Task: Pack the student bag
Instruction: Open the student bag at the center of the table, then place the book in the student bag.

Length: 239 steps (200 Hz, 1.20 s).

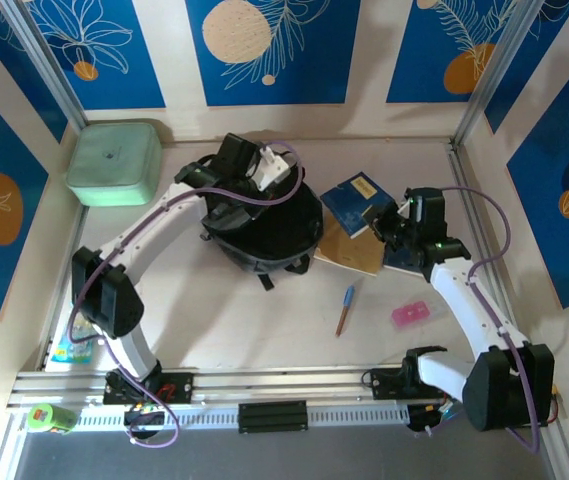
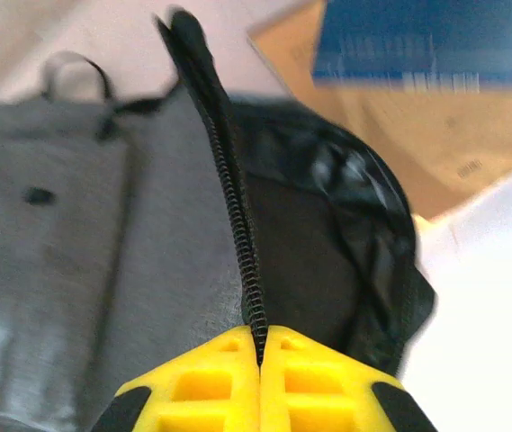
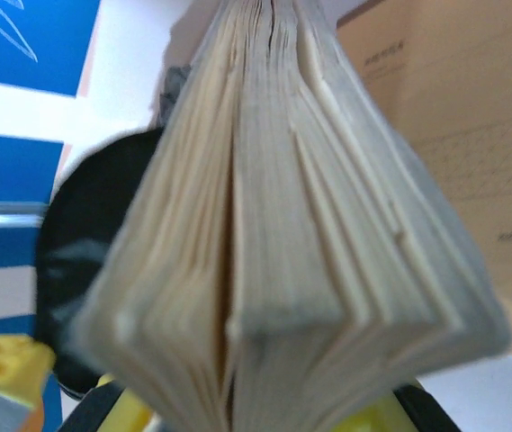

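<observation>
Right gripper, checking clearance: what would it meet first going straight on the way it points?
The right gripper clamps the blue book; beyond it, probably the student bag, though depth is unclear.

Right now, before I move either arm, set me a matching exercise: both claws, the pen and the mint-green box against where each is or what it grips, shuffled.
Column one:
1. left claw
2. right claw
3. pen
4. mint-green box

Column two:
A. far left corner
B. shut on the blue book
C. lying loose on the table
D. shut on the zip edge of the student bag

Pairs: 1-D, 2-B, 3-C, 4-A
</observation>
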### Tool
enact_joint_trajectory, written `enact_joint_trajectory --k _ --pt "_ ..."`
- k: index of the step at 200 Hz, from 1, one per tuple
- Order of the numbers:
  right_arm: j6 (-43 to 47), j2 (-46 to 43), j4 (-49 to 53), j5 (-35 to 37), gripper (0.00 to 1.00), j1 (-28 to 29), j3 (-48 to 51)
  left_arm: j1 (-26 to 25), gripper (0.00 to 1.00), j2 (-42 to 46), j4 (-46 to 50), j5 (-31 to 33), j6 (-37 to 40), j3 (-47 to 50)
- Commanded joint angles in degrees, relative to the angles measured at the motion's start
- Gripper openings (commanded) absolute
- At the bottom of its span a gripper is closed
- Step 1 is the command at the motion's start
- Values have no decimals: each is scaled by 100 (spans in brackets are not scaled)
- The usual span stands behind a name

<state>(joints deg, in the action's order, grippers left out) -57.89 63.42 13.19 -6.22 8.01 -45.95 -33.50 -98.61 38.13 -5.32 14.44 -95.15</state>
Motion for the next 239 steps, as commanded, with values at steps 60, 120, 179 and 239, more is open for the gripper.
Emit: enact_joint_trajectory --k 60,120,179,239 --pt "-502 948 -831 -252 4 1409 -312 26 0 592 -1629 326 -458 593" --pt "-988 2721 -2008 -237 3 1757 -1321 21 0 884 -1936 -351 -539 866" --pt "-1568 3924 -2430 -185 3 1847 -2201 22 0 1195 -2333 -1047 -556 1103" --pt "-1741 5011 -3291 -215 4 2200 -2892 24 0 1202 -2456 -1085 -635 1247"
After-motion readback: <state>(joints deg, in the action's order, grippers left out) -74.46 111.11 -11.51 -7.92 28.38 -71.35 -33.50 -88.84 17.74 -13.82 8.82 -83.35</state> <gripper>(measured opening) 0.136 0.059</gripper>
